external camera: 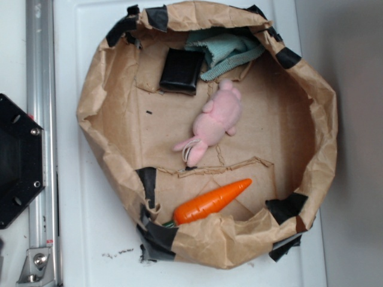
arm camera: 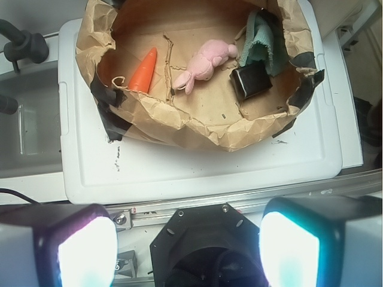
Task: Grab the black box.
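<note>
A white table holds a brown paper bowl with toys inside.
The black box lies flat at the bowl's far side, touching a green cloth and near a pink bunny. The gripper hangs well back from it, jaws seemingly wide apart and empty.

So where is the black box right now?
The black box lies inside the paper nest, at the top in the exterior view, touching the green cloth and just up-left of the pink bunny.
</note>
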Action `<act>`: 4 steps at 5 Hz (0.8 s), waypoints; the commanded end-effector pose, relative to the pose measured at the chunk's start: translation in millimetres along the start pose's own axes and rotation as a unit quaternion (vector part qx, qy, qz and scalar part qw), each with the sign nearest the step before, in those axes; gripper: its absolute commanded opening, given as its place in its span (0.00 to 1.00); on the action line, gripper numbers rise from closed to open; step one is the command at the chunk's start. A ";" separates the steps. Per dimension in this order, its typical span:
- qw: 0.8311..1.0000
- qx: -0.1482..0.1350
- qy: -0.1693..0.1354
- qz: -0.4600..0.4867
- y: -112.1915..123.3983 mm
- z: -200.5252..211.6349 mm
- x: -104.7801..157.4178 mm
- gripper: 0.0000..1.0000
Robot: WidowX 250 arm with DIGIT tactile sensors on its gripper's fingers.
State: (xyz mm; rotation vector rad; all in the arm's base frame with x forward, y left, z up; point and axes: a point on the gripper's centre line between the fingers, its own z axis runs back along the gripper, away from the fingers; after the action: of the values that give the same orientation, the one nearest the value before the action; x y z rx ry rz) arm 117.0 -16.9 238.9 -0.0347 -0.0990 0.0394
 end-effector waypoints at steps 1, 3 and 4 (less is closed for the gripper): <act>1.000 0.000 0.000 0.000 0.0 0.0 0.0 1.00; 0.996 0.036 0.006 0.080 -0.8 -26.3 78.2 1.00; 0.986 0.026 -0.016 0.166 4.6 -43.2 95.7 1.00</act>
State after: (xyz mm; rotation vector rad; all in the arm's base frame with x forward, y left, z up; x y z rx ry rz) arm 214.8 -18.6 197.6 0.0031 -0.0975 0.3581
